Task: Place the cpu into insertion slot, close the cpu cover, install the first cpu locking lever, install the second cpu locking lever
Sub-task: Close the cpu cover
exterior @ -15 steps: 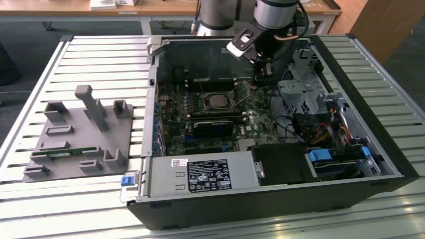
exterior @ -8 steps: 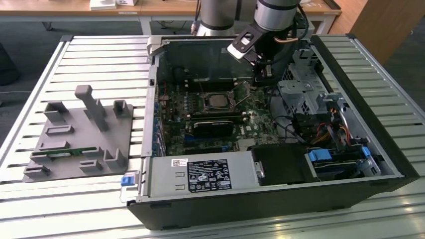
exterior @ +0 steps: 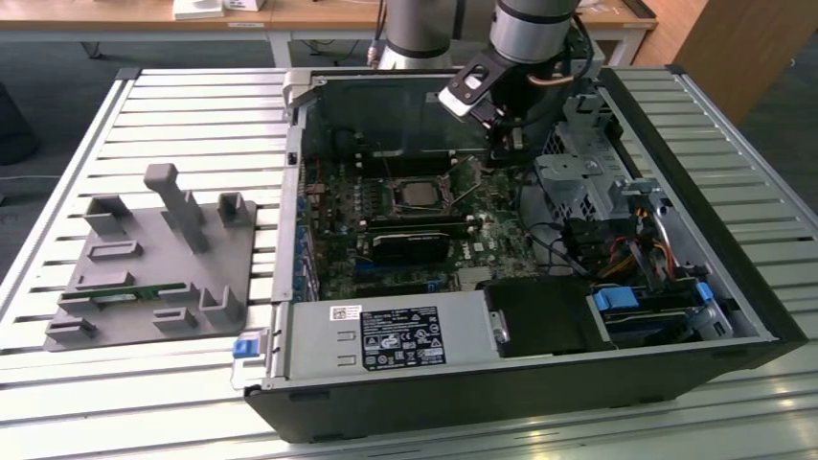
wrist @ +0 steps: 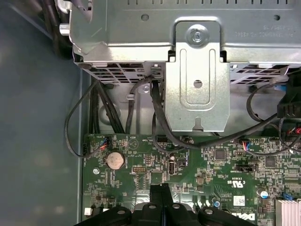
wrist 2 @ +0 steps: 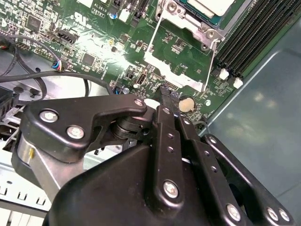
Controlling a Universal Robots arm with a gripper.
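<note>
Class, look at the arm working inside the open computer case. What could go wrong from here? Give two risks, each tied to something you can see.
1. The gripper, its fingers shut, sits low over the motherboard beside the coin battery; a slip could scrape small parts.
2. Loose black cables hang close by and might snag.

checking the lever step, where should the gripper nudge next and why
Probably a short slide toward the wire lever beside the socket. The cpu already lies in the socket, while the shut gripper hovers over the board by the coin cell, apart from that lever.
</note>
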